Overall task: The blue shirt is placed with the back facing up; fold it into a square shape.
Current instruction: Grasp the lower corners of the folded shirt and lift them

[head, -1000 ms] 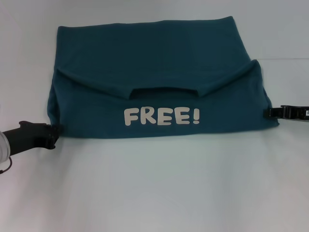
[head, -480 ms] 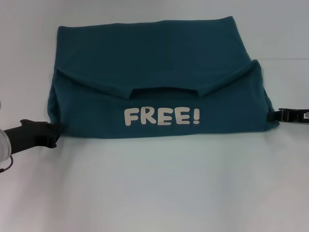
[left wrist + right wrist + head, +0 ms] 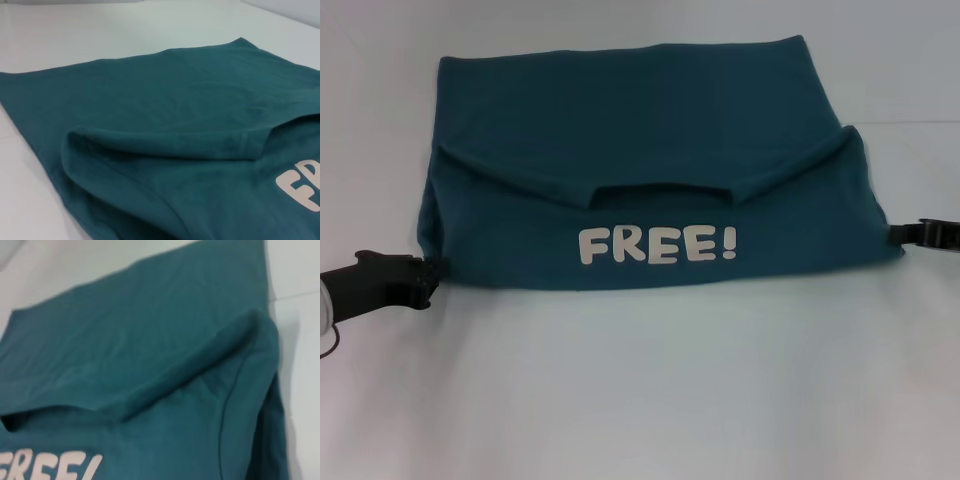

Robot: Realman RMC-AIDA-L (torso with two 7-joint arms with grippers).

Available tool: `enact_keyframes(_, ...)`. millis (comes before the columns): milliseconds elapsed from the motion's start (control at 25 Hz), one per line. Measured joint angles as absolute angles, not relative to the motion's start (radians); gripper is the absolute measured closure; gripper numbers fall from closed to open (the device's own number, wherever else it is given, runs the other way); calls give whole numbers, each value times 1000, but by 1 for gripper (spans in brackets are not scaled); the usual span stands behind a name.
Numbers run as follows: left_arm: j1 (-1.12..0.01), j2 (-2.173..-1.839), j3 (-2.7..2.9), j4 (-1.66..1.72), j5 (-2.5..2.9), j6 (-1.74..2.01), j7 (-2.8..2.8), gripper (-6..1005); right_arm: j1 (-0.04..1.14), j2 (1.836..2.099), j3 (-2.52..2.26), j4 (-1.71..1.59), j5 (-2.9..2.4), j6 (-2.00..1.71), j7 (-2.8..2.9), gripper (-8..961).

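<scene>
The blue shirt lies on the white table, its collar end folded over toward me so the white "FREE!" lettering faces up. My left gripper sits low on the table, touching the shirt's near left corner. At the fold's right edge is my right gripper, also at table height. The left wrist view looks closely across the blue shirt and its folded sleeve. In the right wrist view the blue shirt shows its folded right side and part of the lettering.
The white table surrounds the shirt on all sides. A faint seam line crosses the table at the far right.
My right gripper has closed on the shirt's right edge. My left gripper has barely moved.
</scene>
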State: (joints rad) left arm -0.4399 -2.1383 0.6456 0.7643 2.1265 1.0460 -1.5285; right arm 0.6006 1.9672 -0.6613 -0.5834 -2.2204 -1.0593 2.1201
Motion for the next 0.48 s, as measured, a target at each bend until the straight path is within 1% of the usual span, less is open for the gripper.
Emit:
enact_keyframes(320, -405, -2141, 622, 818, 2126, 1130, -1565, 994, 522, 1973, -614, -633, -2165, -1153, 2042, 949)
enact_keyframes(480, -389, -2140, 568, 833, 2127, 1231, -1567, 994, 475, 1975, -566, -637, -2136, -1234, 1973, 950)
